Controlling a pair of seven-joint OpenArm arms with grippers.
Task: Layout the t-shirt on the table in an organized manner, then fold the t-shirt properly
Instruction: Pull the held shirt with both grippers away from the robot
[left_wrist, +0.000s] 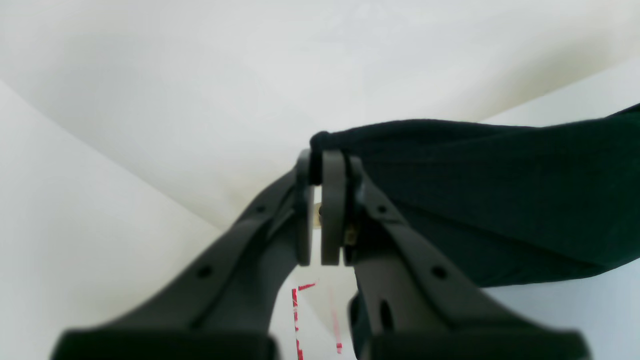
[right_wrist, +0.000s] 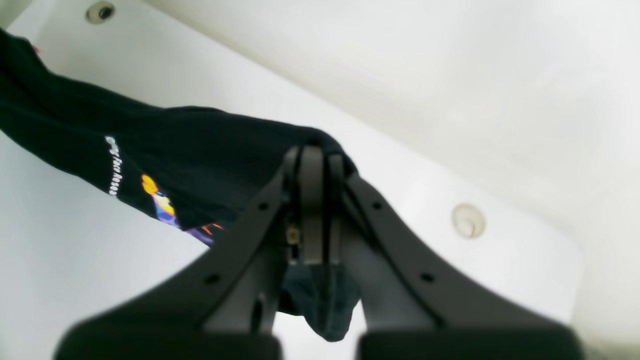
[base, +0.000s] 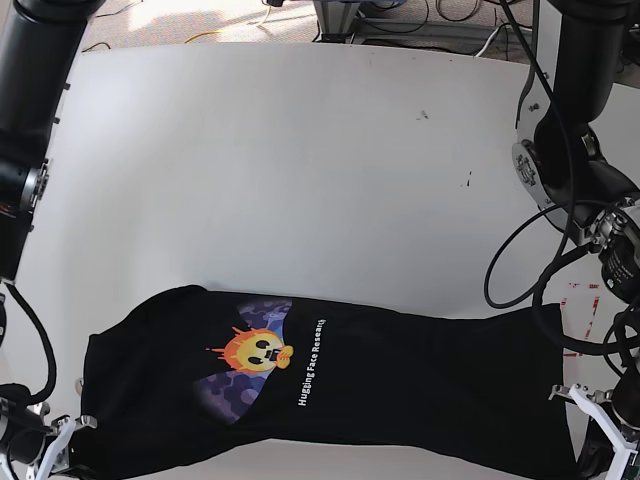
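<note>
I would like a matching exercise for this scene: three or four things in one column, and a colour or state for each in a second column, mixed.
Things:
1. t-shirt
2. table
3. left gripper
4. tape

Descriptions:
A. red
B. white, smooth
C. black, stretched between both arms
D. jaws shut on a cloth edge

Pairs: 1-C, 2-B, 3-D, 4-A
</note>
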